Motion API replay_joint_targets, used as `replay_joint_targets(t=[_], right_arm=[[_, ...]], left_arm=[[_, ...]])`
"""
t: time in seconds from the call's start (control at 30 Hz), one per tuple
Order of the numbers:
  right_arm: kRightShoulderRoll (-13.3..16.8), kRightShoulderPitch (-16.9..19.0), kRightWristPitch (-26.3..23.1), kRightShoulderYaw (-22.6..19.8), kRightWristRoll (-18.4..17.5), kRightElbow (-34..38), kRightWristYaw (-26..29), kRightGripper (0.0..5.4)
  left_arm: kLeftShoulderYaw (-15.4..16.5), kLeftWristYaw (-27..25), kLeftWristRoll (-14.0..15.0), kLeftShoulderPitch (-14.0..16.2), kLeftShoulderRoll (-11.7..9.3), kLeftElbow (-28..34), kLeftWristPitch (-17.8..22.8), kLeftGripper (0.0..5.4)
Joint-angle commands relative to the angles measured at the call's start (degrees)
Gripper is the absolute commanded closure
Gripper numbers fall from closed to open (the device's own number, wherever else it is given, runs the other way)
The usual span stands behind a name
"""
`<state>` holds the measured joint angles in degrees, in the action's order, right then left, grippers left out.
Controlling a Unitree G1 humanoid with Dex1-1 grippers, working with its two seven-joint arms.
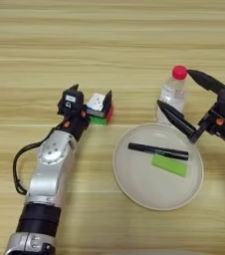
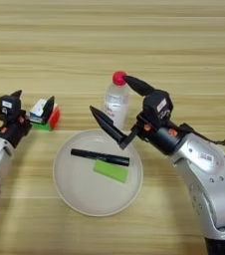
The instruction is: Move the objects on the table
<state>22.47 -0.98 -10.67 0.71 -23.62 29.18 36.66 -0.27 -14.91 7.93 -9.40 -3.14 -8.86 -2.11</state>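
Off-white plate (image 1: 134, 187) with pen (image 1: 158, 150) sits beside bottle (image 1: 173, 95).

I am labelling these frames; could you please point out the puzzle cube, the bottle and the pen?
puzzle cube (image 1: 98, 106): left eye view, top face.
bottle (image 2: 116, 102): right eye view, clear body.
pen (image 1: 158, 151): left eye view, mid-barrel.

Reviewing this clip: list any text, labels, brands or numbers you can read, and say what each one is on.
No text is readable.
Left gripper, around the puzzle cube: white label on its housing, too blurred to read.
Right gripper, open around the bottle: white label on its housing, too blurred.
Bottle: faint print on its label, too blurred to read.
Black pen, green block, plate: no visible print.
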Motion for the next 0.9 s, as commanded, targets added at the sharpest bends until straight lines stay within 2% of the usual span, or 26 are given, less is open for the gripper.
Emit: replay_joint_targets(t=[0.03, 0.37, 0.9], right_arm=[[0.8, 0.7, -0.1, 0.4, -0.3, 1.2, 0.4, 0.02], [0.6, 0.8, 0.0, 0.9, -0.2, 1.8, 0.4, 0.02], [1.3, 1.1, -0.5, 1.3, -1.2, 4.4, 1.0, 0.02]], left_arm=[[0.2, 0.0, 0.3, 0.2, -0.1, -1.4, 1.5, 0.0], [-0.3, -0.3, 0.2, 1.0, 0.5, -3.1, 1.7, 0.0], [-0.5, -0.6, -0.2, -0.1, 0.4, -6.6, 1.2, 0.0]])
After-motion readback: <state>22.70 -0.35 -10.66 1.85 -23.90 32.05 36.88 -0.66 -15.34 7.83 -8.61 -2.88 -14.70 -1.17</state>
